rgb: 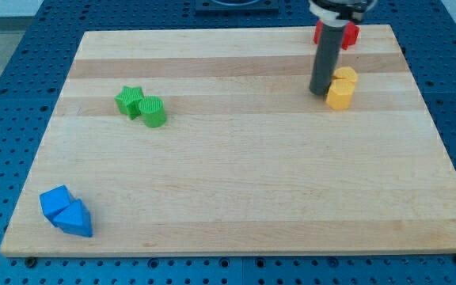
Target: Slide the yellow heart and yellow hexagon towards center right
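Observation:
The yellow hexagon (339,96) and the yellow heart (345,77) sit touching each other at the upper right of the wooden board (228,182), the heart just above the hexagon. My tip (320,92) stands right against their left side, touching the hexagon. The rod rises from there toward the view's top and partly covers the red blocks.
Two red blocks (348,33) sit at the board's top right edge, close above the yellow pair. A green star (130,100) and a green cylinder (153,112) sit at the left. Two blue blocks (66,212) sit at the bottom left corner.

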### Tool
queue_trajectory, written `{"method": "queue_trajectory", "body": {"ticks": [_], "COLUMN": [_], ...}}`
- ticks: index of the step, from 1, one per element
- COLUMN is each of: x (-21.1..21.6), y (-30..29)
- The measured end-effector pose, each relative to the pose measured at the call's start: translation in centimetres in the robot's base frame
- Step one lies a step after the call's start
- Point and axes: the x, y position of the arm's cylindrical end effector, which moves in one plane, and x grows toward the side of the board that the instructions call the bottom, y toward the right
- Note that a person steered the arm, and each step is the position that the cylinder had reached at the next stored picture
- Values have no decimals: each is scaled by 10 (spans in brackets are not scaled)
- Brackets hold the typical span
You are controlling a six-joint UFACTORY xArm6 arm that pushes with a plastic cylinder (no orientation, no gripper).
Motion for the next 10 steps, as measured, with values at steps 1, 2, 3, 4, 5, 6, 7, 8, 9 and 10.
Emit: {"method": "queue_trajectory", "body": {"ticks": [1,2,3,4,5,6,7,8,9,10], "x": [0,0,-24,-54,-56,-41,-33,-28,-14,-15], "y": [6,-24,-47,-37,-1,14,14,19,29,27]}}
